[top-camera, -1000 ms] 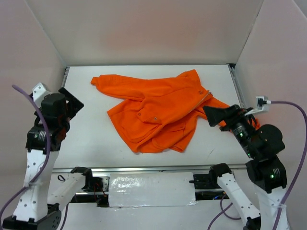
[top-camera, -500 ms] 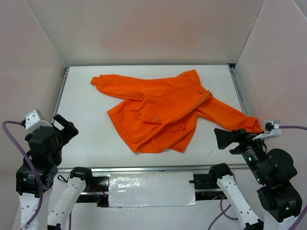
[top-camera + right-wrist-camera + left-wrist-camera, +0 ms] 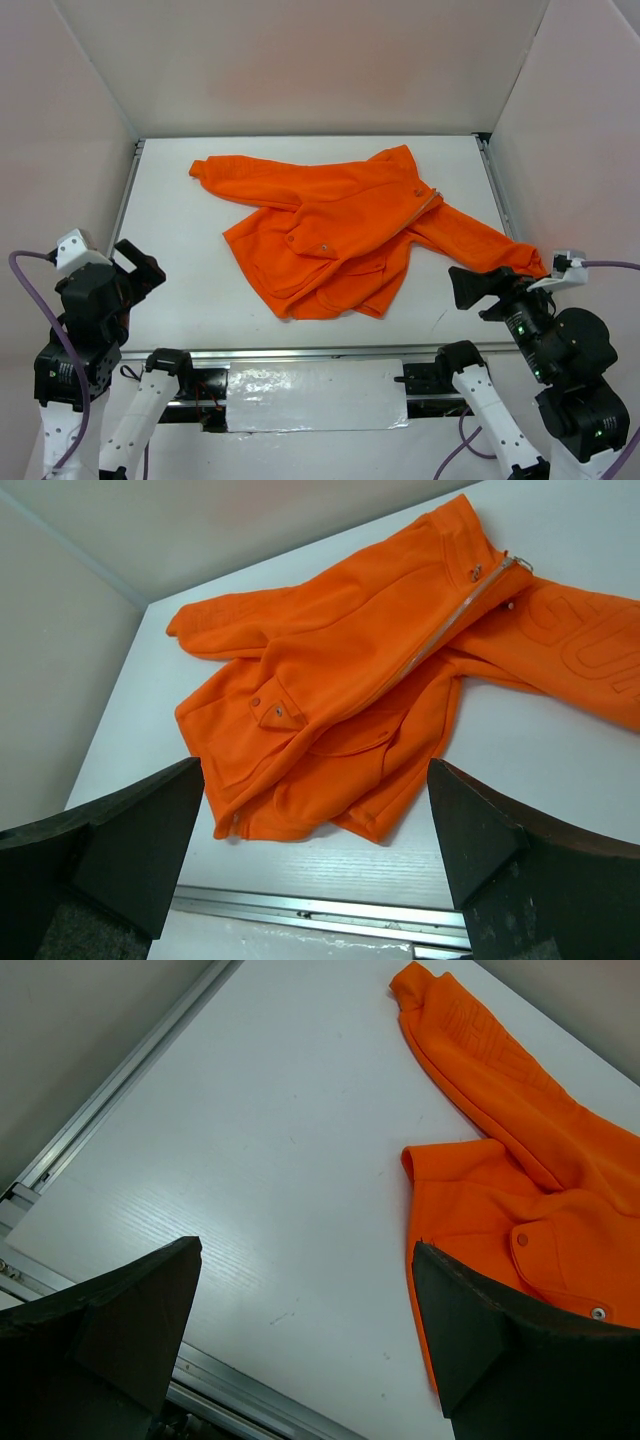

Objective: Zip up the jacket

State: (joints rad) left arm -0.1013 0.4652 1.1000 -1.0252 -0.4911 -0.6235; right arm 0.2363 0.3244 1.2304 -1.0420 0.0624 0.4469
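Top external view has the orange jacket (image 3: 340, 235) lying rumpled on the white bench (image 3: 190, 290), one sleeve stretched out to each side. The left pincer (image 3: 305, 1260) hangs well apart from the jacket's left hem, its fingers spread and empty. The right pincer (image 3: 315, 770) hovers near the jacket's right cuff, likewise spread with nothing held.

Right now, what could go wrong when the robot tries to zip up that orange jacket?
The jacket lies crumpled and folded over itself, with only part of the pale zipper showing, so fleece might get pinched instead. One sleeve lies close to the right fingers, which could snag it when reaching in. The left fingers are open too, so nothing pins the jacket; a pull might drag it all.
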